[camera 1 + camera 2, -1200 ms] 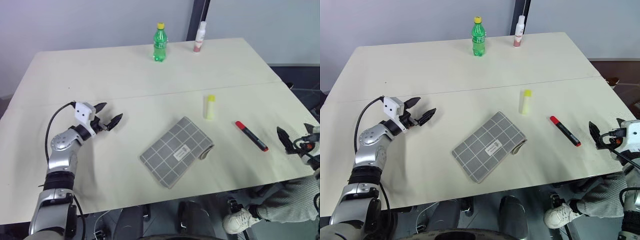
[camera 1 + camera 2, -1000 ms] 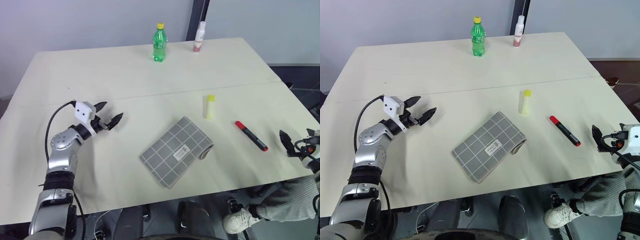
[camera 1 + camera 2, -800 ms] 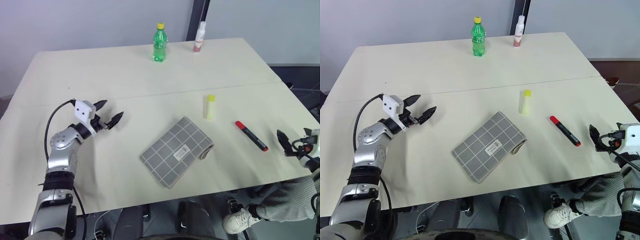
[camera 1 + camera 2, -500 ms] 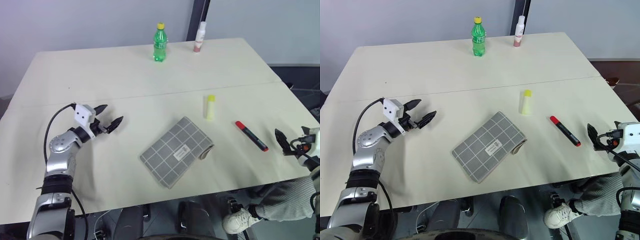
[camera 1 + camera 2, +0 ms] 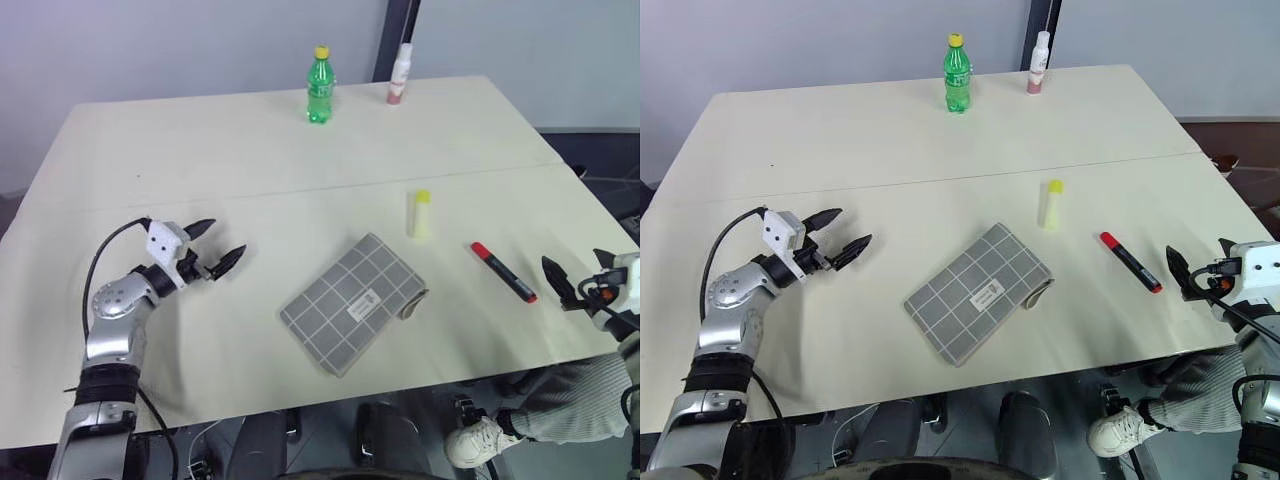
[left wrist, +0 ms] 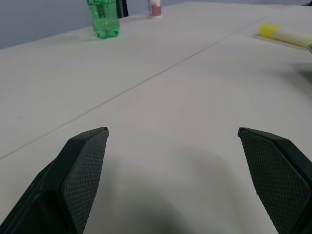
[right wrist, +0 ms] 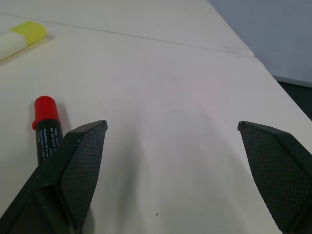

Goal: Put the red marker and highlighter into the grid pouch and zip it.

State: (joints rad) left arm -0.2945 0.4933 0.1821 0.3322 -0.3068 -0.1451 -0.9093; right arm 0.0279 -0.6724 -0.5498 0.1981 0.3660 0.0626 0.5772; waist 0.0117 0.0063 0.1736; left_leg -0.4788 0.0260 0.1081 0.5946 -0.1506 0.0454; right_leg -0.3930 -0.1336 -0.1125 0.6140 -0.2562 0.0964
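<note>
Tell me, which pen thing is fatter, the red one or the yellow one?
The yellow one: the highlighter is a stubby pale tube with a brighter yellow cap. The red marker lying to its right is longer and thinner, red and black.

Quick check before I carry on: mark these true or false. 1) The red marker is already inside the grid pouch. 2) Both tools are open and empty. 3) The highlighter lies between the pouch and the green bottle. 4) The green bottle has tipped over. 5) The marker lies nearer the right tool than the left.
1) False. The red marker lies on the table, right of the grid pouch.
2) True. The left tool and the right tool are both open and hold nothing.
3) True. The highlighter lies there.
4) False. The green bottle stands upright.
5) True.
</note>
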